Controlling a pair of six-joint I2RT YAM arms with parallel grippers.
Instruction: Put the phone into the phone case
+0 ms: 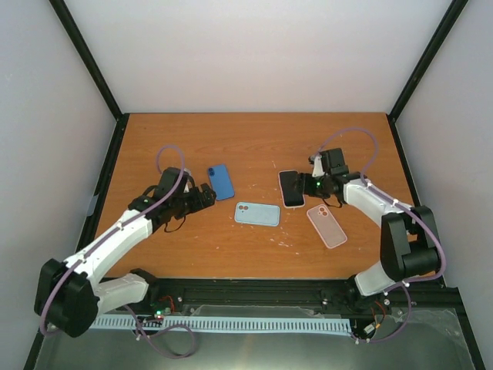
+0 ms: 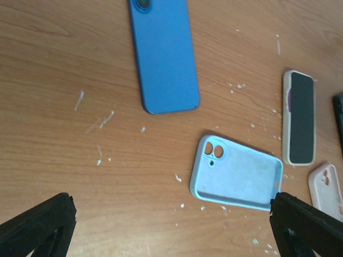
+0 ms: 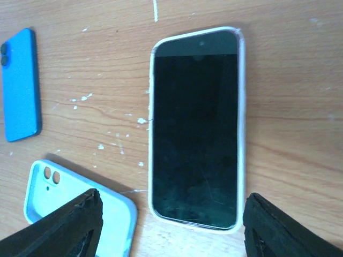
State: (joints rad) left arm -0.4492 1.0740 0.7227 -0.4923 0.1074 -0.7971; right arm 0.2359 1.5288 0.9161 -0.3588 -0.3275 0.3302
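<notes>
A black-screened phone [image 3: 195, 128] lies face up inside a pale phone case [image 3: 241, 107], its rim showing all round; the pair is also seen from above [image 1: 291, 188]. My right gripper [image 3: 171, 230] is open just short of the phone's near end, one fingertip [image 3: 69, 225] on each side and nothing between them. A blue phone [image 2: 163, 53] lies face down to the left. Between them an empty light blue case [image 2: 236, 174] lies hollow side up. My left gripper [image 2: 171, 230] stands wide open over bare wood near that case, holding nothing.
An empty pink case [image 1: 326, 226] lies right of the light blue case [image 1: 257, 213], in front of my right gripper [image 1: 312, 185]. The wooden table [image 1: 192, 146] carries white flecks. Black frame posts and pale walls close in the back and sides.
</notes>
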